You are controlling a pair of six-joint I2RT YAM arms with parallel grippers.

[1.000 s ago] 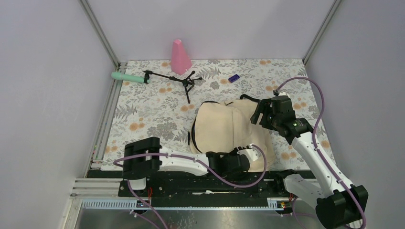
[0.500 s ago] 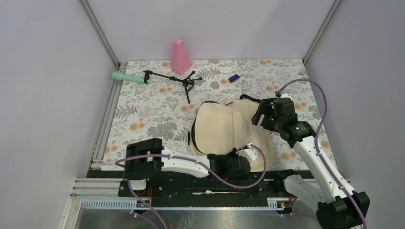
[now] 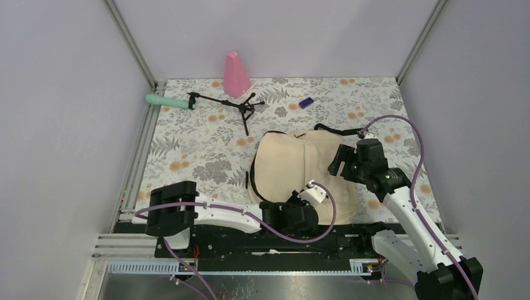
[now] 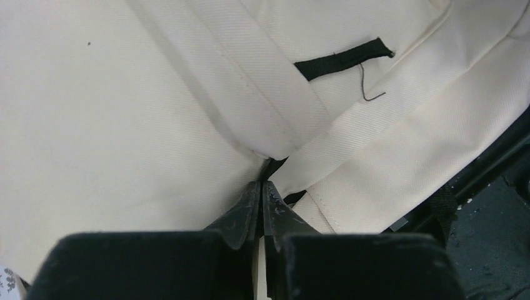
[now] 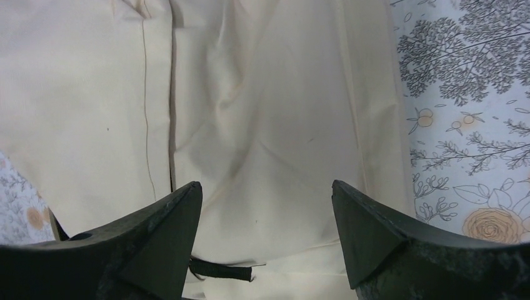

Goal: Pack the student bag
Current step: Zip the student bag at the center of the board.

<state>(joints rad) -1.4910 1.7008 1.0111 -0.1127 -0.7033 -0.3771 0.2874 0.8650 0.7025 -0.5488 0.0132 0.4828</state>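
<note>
Floral surface first, carrying everything. On it, right of centre toward 5 o'clock, the student bag: cream, lying flat, its near edge just short of the arm bases. Looks limp and unfilled, with no open mouth visible in any view. Judged barely begun: nothing seen inside, and presumably still to go in, the loose things up between 11 and 1 o'clock. At the bag's 6 o'clock edge, the left tool, fingers pressed together, tips against the fabric at the junction of two cream seams, right at a small dark bit. Cannot tell whether pinching that bit or merely beside it. Reads as an attempt at getting the bag open, possibly by a zip pull. Over the bag's 3 o'clock side, the right tool, spread wide, holding nothing, hovering above cream cloth with bare floral print off at its own 3 o'clock; no contact evident. Then the unpacked lot, well apart from the bag: black tripod at 12 o'clock, pink cone behind it, green-handled piece meeting the tripod's end at 11 o'clock. Smallest, a blue item at 1 o'clock, nearest the bag.
</note>
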